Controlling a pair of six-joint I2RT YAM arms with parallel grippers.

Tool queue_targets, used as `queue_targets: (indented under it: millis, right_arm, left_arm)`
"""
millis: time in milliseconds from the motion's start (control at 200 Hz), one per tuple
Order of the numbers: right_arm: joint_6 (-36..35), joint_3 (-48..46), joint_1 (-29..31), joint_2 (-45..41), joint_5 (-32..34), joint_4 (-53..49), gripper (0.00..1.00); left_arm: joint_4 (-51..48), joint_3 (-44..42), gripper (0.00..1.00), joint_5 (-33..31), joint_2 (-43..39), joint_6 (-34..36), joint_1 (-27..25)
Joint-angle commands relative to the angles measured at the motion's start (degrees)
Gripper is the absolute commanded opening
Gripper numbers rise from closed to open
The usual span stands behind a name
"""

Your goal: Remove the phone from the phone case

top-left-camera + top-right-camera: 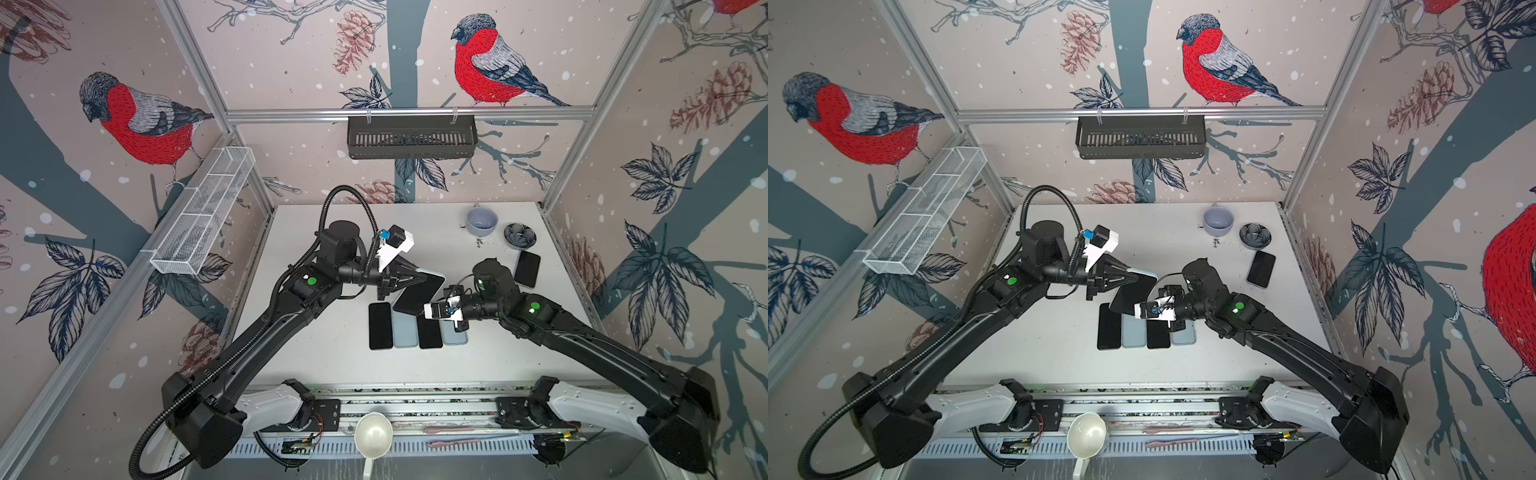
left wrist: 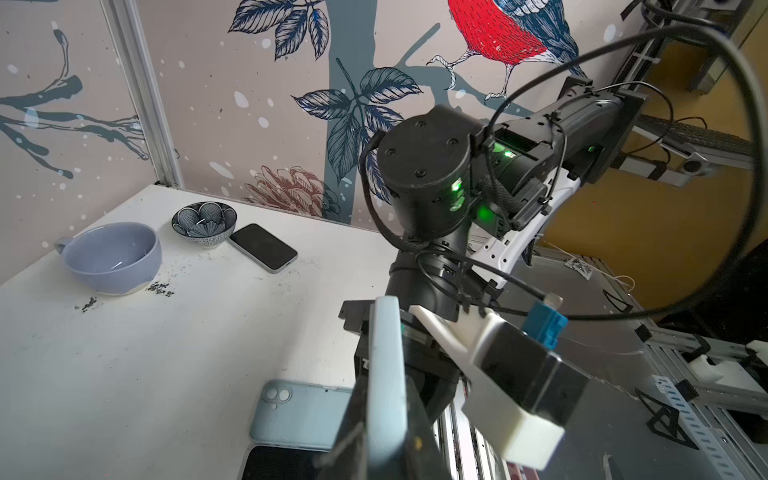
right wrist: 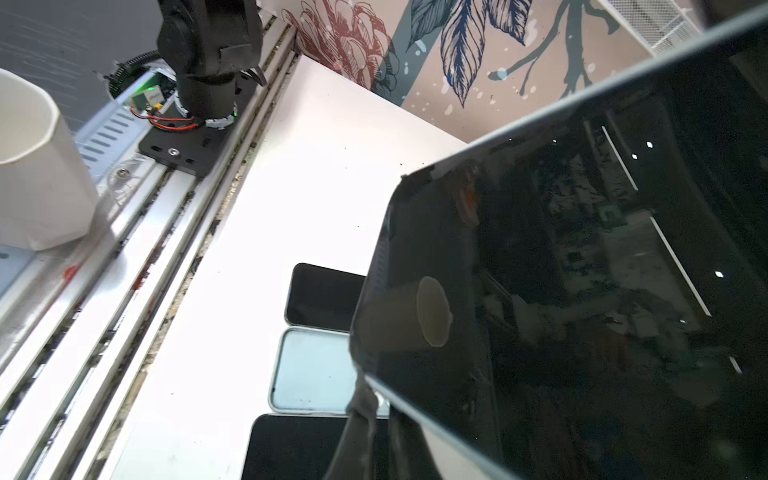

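Note:
A phone [image 1: 417,293] [image 1: 1133,295] with a black screen hangs tilted above the table, between both grippers. Its pale blue phone case [image 1: 429,274] [image 2: 386,365] shows as a rim round it. My left gripper [image 1: 419,277] [image 1: 1133,277] [image 2: 386,415] is shut on the case's far edge, and the case stands edge-on between its jaws. The right gripper [image 1: 430,308] [image 1: 1140,309] [image 3: 374,399] is shut on the near corner of the phone [image 3: 582,291], whose screen fills the right wrist view. The frames do not show whether the phone has lifted out of the case.
Under the held phone a row lies on the table: black phone [image 1: 380,326], pale blue case [image 1: 405,332], black phone [image 1: 430,334], pale blue case [image 1: 451,338]. Back right are another phone [image 1: 527,269], a lilac cup [image 1: 481,220] and a patterned bowl [image 1: 519,235].

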Motion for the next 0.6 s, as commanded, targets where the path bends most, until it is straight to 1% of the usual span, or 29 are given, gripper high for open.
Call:
queue_targets:
  millis: [0,140,180,220,345,450,490,595]
  right_arm:
    - [-2.46,1.19,-0.42,0.71,-2.21,7.04,0.07]
    - [-1.87,1.13,-2.35,1.6,-4.37,10.13,0.08]
    - [-1.82,1.11,-2.84,1.91,-4.48,10.05,0.12]
    - [-1.23,0.89,-3.58,1.83,-4.59,10.03,0.18]
    - [2.55,-3.09,-7.45,0.02,-8.52,13.66,0.42]
    - [2.88,-3.12,-9.32,0.28,-8.98,12.71,0.49]
    - [3.19,-2.58,-10.18,0.53,-9.75,12.4,0.51]
    - [4.93,-0.22,-12.21,1.59,-12.53,11.79,0.56]
  left_arm:
    - [6.62,1.39,0.0,-1.85,2.08,1.3,0.14]
    - [9.52,1.96,0.0,-0.21,4.06,-0.05,0.38]
    - [10.21,2.27,0.0,0.35,4.33,-0.33,0.77]
    - [11.25,2.24,0.0,1.59,4.46,-1.33,1.52]
    - [18.71,0.7,0.0,6.86,3.07,-7.2,5.36]
    - [28.27,-2.45,0.0,11.06,1.29,-14.32,8.86]
    - [32.01,-3.31,0.0,12.7,1.05,-17.32,10.11]
    - [38.68,-4.58,0.0,15.72,1.06,-22.52,12.31]
